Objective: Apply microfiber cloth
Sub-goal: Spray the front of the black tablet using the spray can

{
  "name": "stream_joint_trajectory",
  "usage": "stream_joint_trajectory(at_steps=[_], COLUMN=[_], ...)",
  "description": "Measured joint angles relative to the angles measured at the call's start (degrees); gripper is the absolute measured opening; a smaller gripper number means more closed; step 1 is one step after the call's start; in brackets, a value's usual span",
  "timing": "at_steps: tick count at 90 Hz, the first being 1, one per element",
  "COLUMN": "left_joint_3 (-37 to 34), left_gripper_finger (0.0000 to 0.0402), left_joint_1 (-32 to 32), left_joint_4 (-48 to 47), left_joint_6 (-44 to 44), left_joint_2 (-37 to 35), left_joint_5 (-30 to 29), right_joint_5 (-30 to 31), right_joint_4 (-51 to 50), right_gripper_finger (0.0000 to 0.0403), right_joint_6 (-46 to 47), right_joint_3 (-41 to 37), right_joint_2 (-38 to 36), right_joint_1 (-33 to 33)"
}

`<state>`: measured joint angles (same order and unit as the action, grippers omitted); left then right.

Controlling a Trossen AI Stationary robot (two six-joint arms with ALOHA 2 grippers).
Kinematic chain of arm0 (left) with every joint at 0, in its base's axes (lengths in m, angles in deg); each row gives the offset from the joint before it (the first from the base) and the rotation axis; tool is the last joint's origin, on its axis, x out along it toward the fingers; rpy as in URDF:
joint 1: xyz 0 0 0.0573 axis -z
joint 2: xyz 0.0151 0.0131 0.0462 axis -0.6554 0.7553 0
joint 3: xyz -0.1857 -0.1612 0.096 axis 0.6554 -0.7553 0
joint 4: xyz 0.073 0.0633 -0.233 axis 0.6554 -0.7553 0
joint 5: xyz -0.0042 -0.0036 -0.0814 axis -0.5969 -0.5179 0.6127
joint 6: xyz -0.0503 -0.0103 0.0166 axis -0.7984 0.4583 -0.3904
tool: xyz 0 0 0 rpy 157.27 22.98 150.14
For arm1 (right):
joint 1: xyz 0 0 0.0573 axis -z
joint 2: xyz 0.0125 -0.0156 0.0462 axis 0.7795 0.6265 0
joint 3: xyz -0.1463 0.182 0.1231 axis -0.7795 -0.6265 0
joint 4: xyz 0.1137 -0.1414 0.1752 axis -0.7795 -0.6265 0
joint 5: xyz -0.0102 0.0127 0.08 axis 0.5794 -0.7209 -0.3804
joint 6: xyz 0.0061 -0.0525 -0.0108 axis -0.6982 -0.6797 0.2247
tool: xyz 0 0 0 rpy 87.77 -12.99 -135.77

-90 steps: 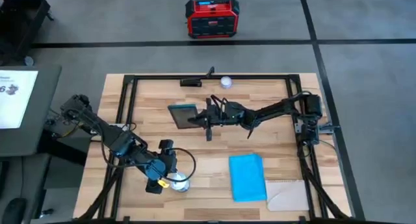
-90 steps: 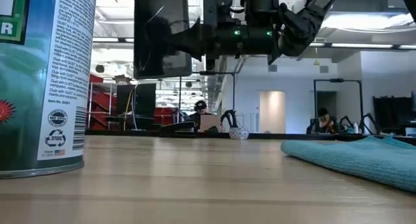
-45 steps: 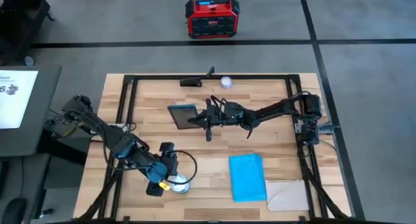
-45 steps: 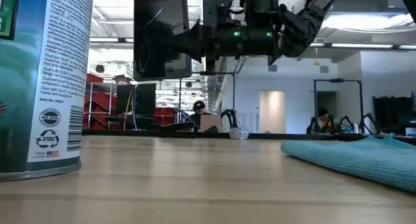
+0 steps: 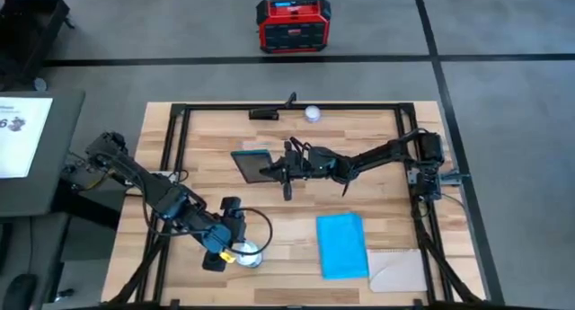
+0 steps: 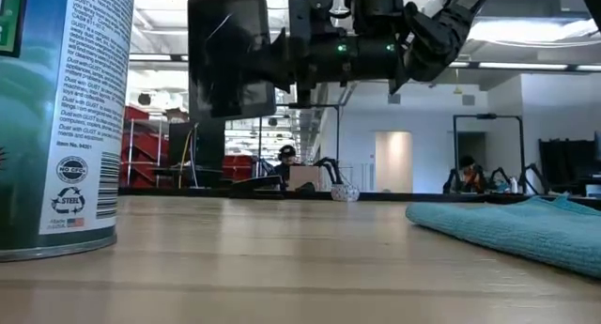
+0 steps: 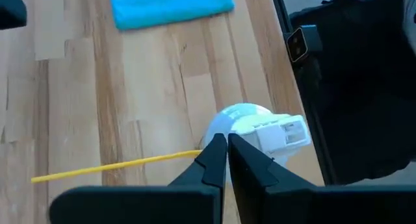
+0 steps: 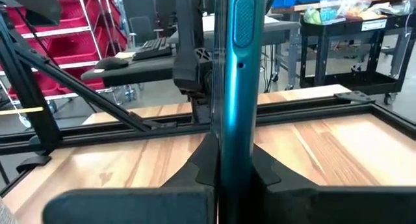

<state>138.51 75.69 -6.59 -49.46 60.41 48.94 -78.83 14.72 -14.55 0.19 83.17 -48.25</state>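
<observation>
Low view: spray can [image 6: 61, 117], "STEEL" label

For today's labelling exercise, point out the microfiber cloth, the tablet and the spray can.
microfiber cloth [image 5: 342, 245]: high view, middle of its blue surface.
tablet [image 6: 223, 54]: low view, centre of its dark screen, held up off the table.
spray can [image 6: 58, 117]: low view, printed side of its body.

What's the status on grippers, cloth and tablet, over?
Right gripper shut on tablet, held upright, airborne. Left gripper shut, over spray can. Microfiber cloth flat on table, untouched. Nothing blocking it.
</observation>
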Motion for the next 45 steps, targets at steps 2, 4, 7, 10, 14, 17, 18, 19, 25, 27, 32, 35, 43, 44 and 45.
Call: stream_joint_trajectory(at_steps=[2, 4, 7, 10, 14, 17, 18, 19, 25, 27, 32, 35, 43, 44, 45], left_joint_3=[-0.01, -0.02, -0.02, -0.05, -0.07, -0.07, -0.07, -0.07, -0.11, -0.11, -0.11, -0.11, -0.11, -0.12, -0.18], left_gripper_finger=[0.0000, 0.0000, 0.0000, 0.0000, 0.0000, 0.0000, 0.0000, 0.0000, 0.0000, 0.0000, 0.0000, 0.0000, 0.0000, 0.0000, 0.0000], left_joint_1=[0.00, 0.00, 0.00, 0.00, 0.00, 0.00, 0.00, 0.00, 0.00, 0.00, 0.00, 0.00, 0.02, 0.02, 0.02], left_joint_4=[-0.02, 0.05, 0.18, 0.20, 0.14, 0.14, 0.14, 0.14, 0.14, 0.14, 0.14, 0.16, 0.14, 0.16, 0.22], left_joint_6=[-0.06, -0.08, -0.05, -0.03, -0.03, -0.03, -0.03, -0.03, 0.01, 0.01, 0.08, 0.10, 0.10, 0.10, 0.10], left_joint_2=[0.00, 0.00, 0.00, 0.00, 0.00, 0.00, 0.00, 0.00, 0.00, 0.00, 0.00, 0.00, 0.00, 0.00, 0.00], left_joint_5=[-0.09, -0.15, -0.20, -0.20, -0.35, -0.51, -0.54, -0.55, -0.59, -0.62, -0.79, -0.86, -1.03, -1.03, -1.04], right_joint_5=[0.00, 0.00, 0.00, 0.00, 0.00, 0.00, 0.00, 0.00, 0.00, -0.02, -0.01, 0.00, 0.00, 0.00, 0.00], right_joint_4=[-0.02, -0.02, -0.02, -0.07, -0.13, -0.17, -0.18, -0.18, -0.18, -0.18, -0.24, -0.28, -0.28, -0.28, -0.29], right_gripper_finger=[0.0009, 0.0009, 0.0009, 0.0009, 0.0009, 0.0009, 0.0009, 0.0009, 0.0009, 0.0009, 0.0009, 0.0009, 0.0009, 0.0009, 0.0009], right_joint_6=[0.00, 0.00, 0.00, 0.00, 0.00, 0.00, 0.00, 0.00, 0.02, 0.10, 0.24, 0.24, 0.26, 0.26, 0.27], right_joint_3=[0.00, 0.00, 0.00, 0.00, 0.00, 0.00, 0.00, 0.00, 0.00, 0.00, 0.00, 0.00, 0.00, 0.00, 0.00], right_joint_2=[0.00, -0.01, 0.00, 0.00, -0.01, -0.01, -0.01, -0.01, -0.01, -0.01, -0.01, -0.01, -0.01, -0.01, -0.01], right_joint_1=[0.00, 0.00, 0.00, 0.00, 0.00, 0.00, 0.01, 0.02, 0.02, 0.02, 0.00, 0.00, 0.00, 0.00, 0.00])
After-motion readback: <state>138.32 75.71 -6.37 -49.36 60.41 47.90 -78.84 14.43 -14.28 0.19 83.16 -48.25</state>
